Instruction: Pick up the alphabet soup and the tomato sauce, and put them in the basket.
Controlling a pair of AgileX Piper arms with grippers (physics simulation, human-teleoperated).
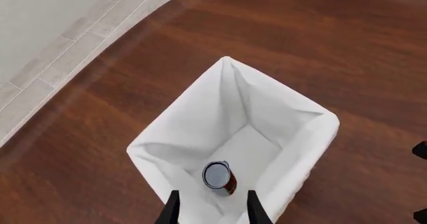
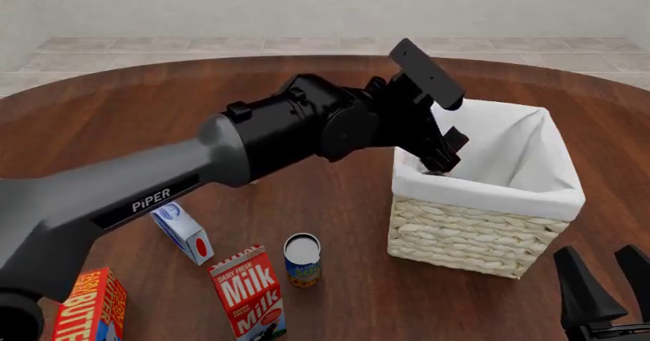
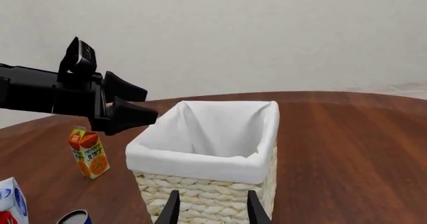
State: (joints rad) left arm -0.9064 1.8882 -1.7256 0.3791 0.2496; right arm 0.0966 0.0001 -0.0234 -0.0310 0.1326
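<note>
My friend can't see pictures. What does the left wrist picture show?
A small red can with a grey top lies inside a white-lined basket on a brown wooden table. The two fingers of the open left gripper hang just above it.

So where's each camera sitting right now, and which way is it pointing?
Left wrist: above the basket, looking down into it at the tomato sauce; left pincer fingertips show, open.
Front: fixed on the arms' side, looking forward and down; left arm reaches over the basket, alphabet soup on the table, right pincer at the lower right corner.
Right wrist: low beside the basket, facing it; right pincer fingertips show, left pincer passes through.
All three share the basket.
</note>
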